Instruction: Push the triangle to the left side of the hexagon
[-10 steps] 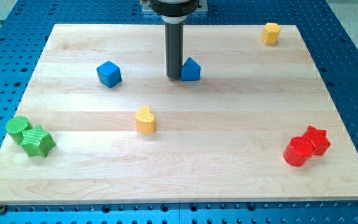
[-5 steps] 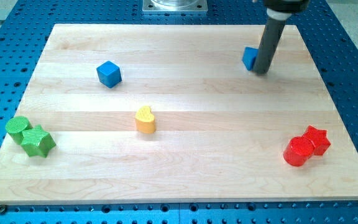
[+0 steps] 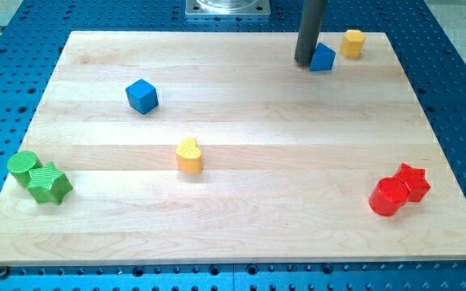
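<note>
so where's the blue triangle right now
The blue triangle sits near the view's top right, just left of and below the yellow hexagon, with my tip touching its left side.

No text, label, brand, number or sign can be read anywhere; nothing is printed on the blocks, the tabletop (image 3: pixel 233 234) or the rod.

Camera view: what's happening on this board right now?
My tip sits against the view's left side of the blue triangle, which lies just left of, and slightly below, the yellow hexagon near the board's top right. The two blocks look close but apart. The other blocks lie well away.
</note>
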Robot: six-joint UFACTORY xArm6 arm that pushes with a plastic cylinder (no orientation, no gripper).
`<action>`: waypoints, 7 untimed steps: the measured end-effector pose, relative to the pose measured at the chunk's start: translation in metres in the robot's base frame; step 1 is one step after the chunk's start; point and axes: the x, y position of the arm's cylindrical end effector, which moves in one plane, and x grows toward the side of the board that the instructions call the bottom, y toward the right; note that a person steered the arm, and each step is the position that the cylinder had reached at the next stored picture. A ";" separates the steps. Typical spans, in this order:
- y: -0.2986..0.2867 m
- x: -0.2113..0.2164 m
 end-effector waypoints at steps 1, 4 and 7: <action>0.000 0.017; 0.049 0.026; 0.022 0.175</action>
